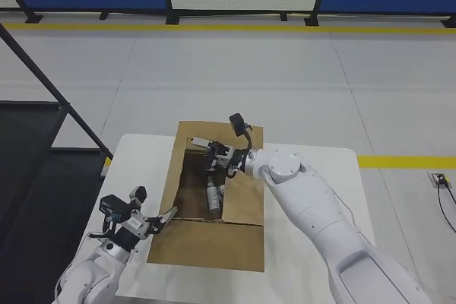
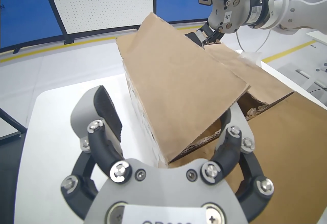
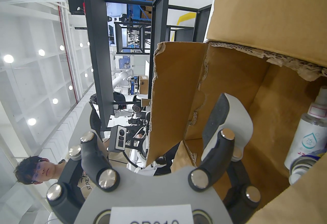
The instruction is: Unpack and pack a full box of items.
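Observation:
An open cardboard box lies on the white table, with spray bottles inside. My left gripper is open at the box's near left corner and straddles the corner of a raised side flap; one finger is outside the flap, the other partly hidden behind it. My right gripper is open at the box's far end, one finger inside the box and an upright flap between the fingers. A white spray bottle lies beside it. The right gripper shows wide open above the far end.
A black metal frame with a dark panel stands left of the table. The box's near flap lies folded outward and the right flap inward. Bare tabletop lies right of the box, and the floor beyond has a yellow line.

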